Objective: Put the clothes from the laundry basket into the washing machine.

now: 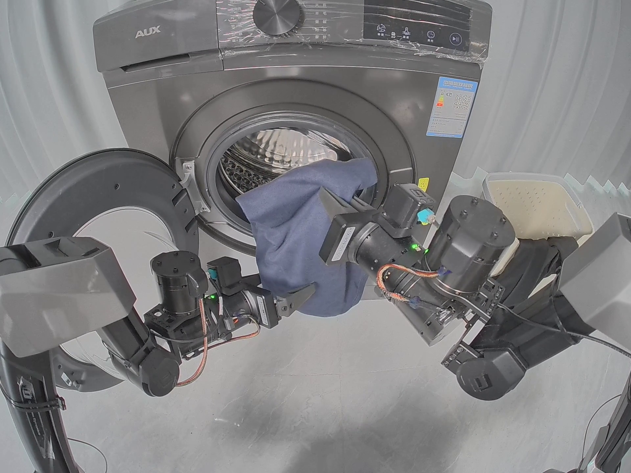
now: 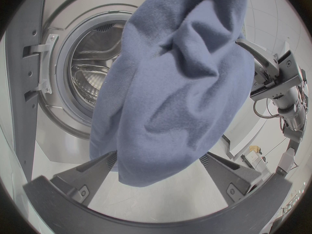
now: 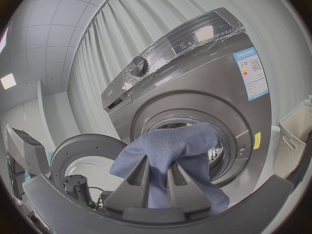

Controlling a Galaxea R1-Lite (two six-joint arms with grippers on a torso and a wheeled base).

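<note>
Door (image 1: 98, 192): swung open. Left gripper (image 1: 301, 297): spread wide about the hanging hem, gripping nothing. Blue garment (image 1: 296, 231): draped at the washing machine (image 1: 164, 100) mouth, pinched by my right gripper (image 3: 158, 179) (not yet inside). Basket (image 1: 539, 208): dark clothes (image 1: 532, 270) left to load.

Bright, even, diffuse indoor light from overhead. Rectangular white ceiling light panel (image 3: 8, 81) glows at far left of right wrist view. Glare streaks on crinkled clear plastic film (image 1: 355, 18) over the top panel of the grey front-loading washing machine (image 1: 164, 100), upper centre of head view. Shiny steel drum (image 1: 276, 156) throws bright highlights. Dark blue fabric garment (image 2: 182, 91): soft shading in folds, no hard shadow edges. Both wrist views fisheye, with round frame, black corners, straight lines bowed near edges. Head view has milder bend; pleated pale curtain (image 1: 559, 67) curves at the sides.
</note>
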